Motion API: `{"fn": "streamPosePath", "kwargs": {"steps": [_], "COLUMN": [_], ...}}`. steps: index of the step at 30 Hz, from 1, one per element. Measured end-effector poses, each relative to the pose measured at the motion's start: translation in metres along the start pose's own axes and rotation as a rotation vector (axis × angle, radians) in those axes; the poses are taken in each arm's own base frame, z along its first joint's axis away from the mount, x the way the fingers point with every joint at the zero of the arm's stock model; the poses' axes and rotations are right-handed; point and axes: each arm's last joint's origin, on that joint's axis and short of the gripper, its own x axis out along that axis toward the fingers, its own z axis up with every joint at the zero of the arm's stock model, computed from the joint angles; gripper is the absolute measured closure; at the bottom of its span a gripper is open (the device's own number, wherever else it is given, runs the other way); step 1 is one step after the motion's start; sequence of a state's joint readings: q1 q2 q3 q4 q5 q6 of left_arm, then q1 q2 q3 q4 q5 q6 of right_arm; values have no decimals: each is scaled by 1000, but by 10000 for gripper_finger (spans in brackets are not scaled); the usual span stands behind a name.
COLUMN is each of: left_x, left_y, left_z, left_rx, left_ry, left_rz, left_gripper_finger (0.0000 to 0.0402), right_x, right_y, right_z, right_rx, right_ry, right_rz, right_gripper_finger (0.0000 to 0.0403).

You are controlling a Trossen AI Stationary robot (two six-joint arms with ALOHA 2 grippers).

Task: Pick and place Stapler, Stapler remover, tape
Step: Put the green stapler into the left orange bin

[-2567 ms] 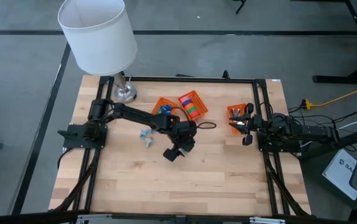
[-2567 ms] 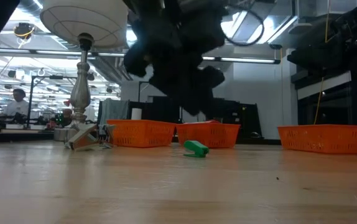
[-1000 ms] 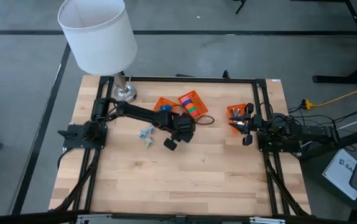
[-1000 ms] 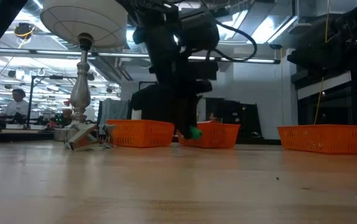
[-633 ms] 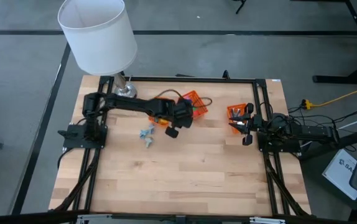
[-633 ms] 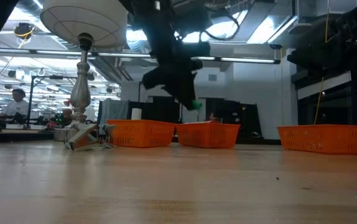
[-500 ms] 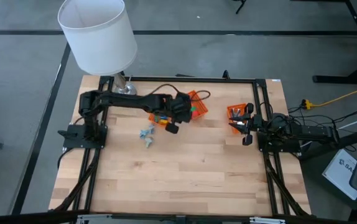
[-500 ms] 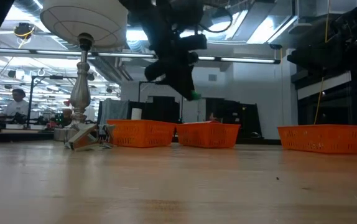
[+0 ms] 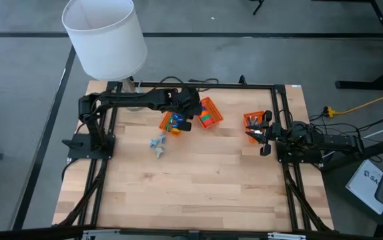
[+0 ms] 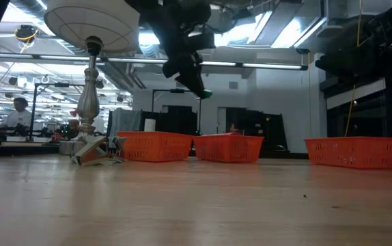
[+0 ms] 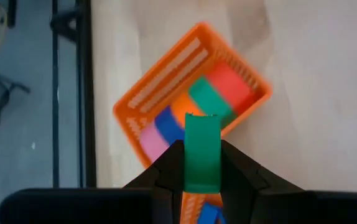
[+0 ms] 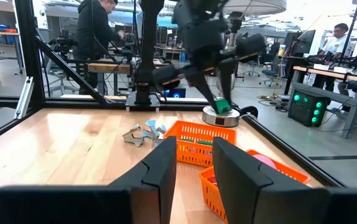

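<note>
The green piece (image 11: pixel 202 152) sits between the two fingers of the left gripper (image 11: pixel 201 180), clamped on its flat sides and held high in the air. It is small and blocky, prob. hard plastic, so it looks light and stiff. Smooth faces may slip, so a hold across the middle, as now, seems safest; I cannot tell which office item it is exactly.

Straight below the gripper is an orange basket (image 11: pixel 160 74) with tape rolls (image 11: pixel 219 93) in red, green, orange, blue and pink. Just beside it, nearer the arm's base, lies a second orange basket (image 9: pixel 167 124) with blue and yellow pieces. Further to that side, apart from the baskets, a grey metal thing (image 9: pixel 157 143) rests on the table; too small to name.

The right gripper (image 12: pixel 194 168) waits at the table's far side next to a third orange basket (image 9: pixel 253 120), fingers a bit apart w/ nothing between.

The wooden table (image 9: pixel 205 180) is flat and bare in front. A lamp (image 9: pixel 105 37) stands at the back corner. Beyond is a workshop w/ a person (image 12: pixel 101 31) at a bench.
</note>
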State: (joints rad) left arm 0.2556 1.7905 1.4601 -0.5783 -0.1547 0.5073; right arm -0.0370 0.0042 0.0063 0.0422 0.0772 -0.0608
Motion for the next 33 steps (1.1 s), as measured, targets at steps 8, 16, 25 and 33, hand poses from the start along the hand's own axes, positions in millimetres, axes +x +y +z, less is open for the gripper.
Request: {"fn": "streamPosePath", "kwargs": {"steps": [8, 16, 25, 33], "left_x": [1, 8, 18, 19], "left_y": [7, 5, -3, -2], "left_z": [-16, -45, -73, -73], "left_rx": [-120, -283, -374, -386], "left_ry": [115, 294, 433, 425], "left_rz": [-24, -65, -94, -54], "left_gripper_finger": [335, 335, 334, 273], "right_x": [0, 0, 0, 0], "right_y": [0, 0, 0, 0], "right_z": [0, 0, 0, 0], "right_rx": [0, 0, 0, 0], "right_ry": [0, 0, 0, 0], "right_rz": [0, 0, 0, 0], "right_gripper_finger": [295, 295, 295, 295]}}
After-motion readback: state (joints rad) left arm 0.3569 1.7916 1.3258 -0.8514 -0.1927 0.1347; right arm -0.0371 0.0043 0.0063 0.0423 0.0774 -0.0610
